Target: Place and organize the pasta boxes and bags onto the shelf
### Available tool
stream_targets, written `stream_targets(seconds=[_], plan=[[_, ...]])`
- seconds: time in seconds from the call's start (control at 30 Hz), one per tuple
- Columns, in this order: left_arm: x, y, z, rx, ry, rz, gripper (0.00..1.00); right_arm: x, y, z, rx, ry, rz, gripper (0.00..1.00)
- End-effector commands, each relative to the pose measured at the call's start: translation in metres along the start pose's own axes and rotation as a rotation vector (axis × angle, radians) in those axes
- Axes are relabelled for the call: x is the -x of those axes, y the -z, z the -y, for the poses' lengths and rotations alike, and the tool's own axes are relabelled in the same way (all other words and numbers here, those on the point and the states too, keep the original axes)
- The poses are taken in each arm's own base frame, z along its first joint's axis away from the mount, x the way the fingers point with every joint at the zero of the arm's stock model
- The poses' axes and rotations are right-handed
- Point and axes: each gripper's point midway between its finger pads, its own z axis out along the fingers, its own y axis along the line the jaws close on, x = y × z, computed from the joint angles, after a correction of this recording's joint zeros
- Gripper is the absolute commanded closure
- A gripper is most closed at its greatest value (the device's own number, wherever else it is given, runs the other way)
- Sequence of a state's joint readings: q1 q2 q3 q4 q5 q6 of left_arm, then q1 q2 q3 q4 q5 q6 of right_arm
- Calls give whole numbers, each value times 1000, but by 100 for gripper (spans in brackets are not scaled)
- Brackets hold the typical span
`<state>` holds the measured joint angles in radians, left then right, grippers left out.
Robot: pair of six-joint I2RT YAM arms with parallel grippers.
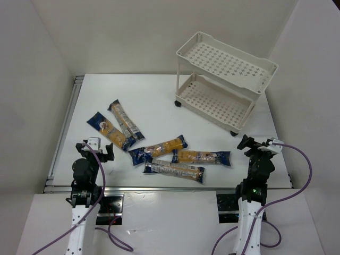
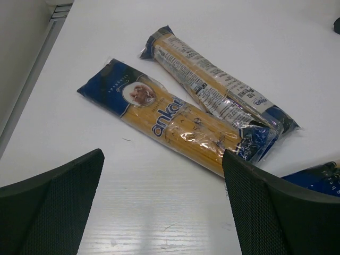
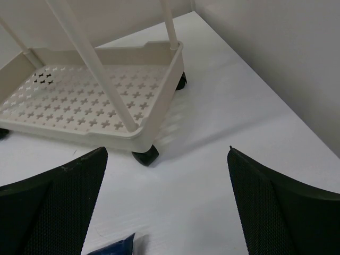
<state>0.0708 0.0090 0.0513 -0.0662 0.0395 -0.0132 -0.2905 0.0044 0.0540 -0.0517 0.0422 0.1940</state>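
A white tabletop (image 1: pixel 159 101) sat enclosed by plain white walls (image 1: pixel 106 37) at the back and both sides. A grey metal rail (image 1: pixel 64 130) ran along its left edge, and a second rail (image 1: pixel 159 188) crossed its near edge.

Third packet (image 2: pixel 321 174) cut off at right edge, blue corner (image 3: pixel 115 247), probably another packet, clipped by bottom edge

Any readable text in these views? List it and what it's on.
"anka": blue letters on the nearer blue-ended clear pasta packet, rest lost in glare.
Behind it, the second blue-ended packet: label print too small to read.
On the cream perforated plastic cart: none.
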Motion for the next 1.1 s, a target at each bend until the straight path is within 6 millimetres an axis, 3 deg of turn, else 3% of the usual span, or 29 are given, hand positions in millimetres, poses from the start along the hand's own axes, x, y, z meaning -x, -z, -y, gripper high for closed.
stream_targets(seconds=[0.0,0.1,0.17,0.23,0.27,0.33,0.37,0.4,0.43,0.47,0.53,0.57,0.6,0.63,0.67,0.7,0.73,0.8,0.83,0.87,0.9,0.93,1.03,1.07], plan=[[16,-1,6,-35,11,65,1,1,-3,1,-7,-17,38,2],[15,-1,3,-15,20,64,1,1,-3,-2,15,4,33,2],[15,-1,-6,37,34,62,1,-12,0,-26,188,127,-8,2],[10,-2,2,-21,-31,55,1,-28,8,-47,354,230,-46,2],[9,-1,16,-109,-63,54,1,-27,6,-43,324,209,-46,2],[10,3,32,-241,-280,72,1,-21,7,-47,340,210,-30,2],[17,3,36,-264,-304,108,1,-22,8,-49,358,222,-30,2],[23,4,43,-311,-347,144,1,-1,9,-58,391,255,32,2],[29,6,50,-356,-398,182,1,5,12,-64,438,313,55,2],[43,6,52,-358,-415,242,1,11,19,-77,535,433,95,2],[58,10,59,-401,-530,311,1,12,30,-90,629,489,79,2],[55,12,60,-417,-606,303,1,8,44,-105,751,527,73,2],[57,12,57,-411,-678,311,1,19,54,-113,842,764,167,2],[61,8,40,-316,-760,293,1,-11,70,-109,944,866,80,2],[74,8,27,-237,-767,296,1,-4,72,-111,961,951,123,2],[80,7,12,-150,-768,285,1,11,67,-106,878,907,106,2],[92,10,-15,7,-761,260,1,21,63,-102,828,919,120,2],[98,15,-27,61,-833,222,1,42,55,-89,716,1014,145,2],[113,24,-28,65,-863,223,1,50,53,-84,676,1060,159,2],[97,26,-25,8,-870,143,1,48,53,-78,651,1084,127,2],[93,29,-22,-20,-866,111,1,44,53,-69,637,1157,98,2],[90,32,-22,-35,-863,83,1,40,49,-49,579,1351,61,2],[69,32,-38,7,-846,-56,1,20,39,-12,432,1358,-96,2],[63,28,-47,32,-845,-112,1,18,36,-9,414,1352,-102,2]])
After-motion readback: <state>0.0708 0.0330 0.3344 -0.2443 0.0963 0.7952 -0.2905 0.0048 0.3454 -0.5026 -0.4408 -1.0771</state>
